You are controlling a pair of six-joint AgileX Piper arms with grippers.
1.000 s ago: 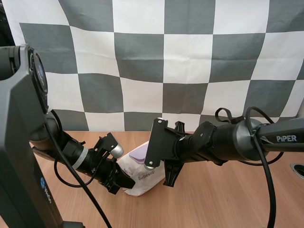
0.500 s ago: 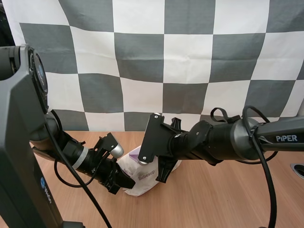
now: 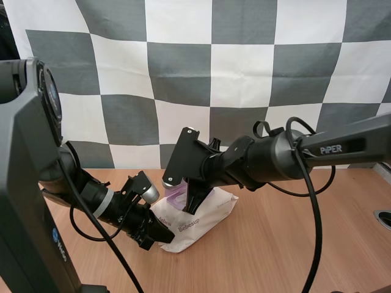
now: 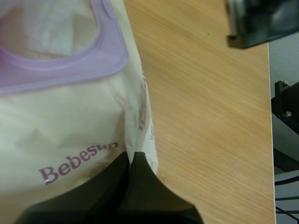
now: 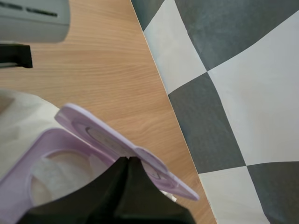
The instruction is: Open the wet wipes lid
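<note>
Since a second ago the right gripper (image 3: 193, 200) has gone up and back toward my left side, and the purple lid (image 3: 173, 188) has come up with it. From the high view, the pack of wet wipes (image 3: 211, 210) lies on the wooden table (image 3: 293, 244) between the two arms, and the left gripper (image 3: 164, 235) is at the pack's near corner. From the left wrist view, the left gripper's fingers are pressed together on the thin edge of the pack, and the purple ring (image 4: 70, 67) around the hole is just past them. From the right wrist view, the right gripper's fingers are shut and pressed against the inner side of the lid. The lid stands tilted up off the ring, so the hole is open and a white wipe (image 5: 50, 179) shows inside. I think the job is nearly done. Here is what could go wrong. The right gripper only pushes the lid without gripping it, so the lid could slip off and snap back down. If the right arm pushes too hard, the soft pack could lift off the table or slide out of the left gripper, or the lid's hinge could tear. I count one pack, one lid, one ring, one wipe showing, one table and two grippers.
</note>
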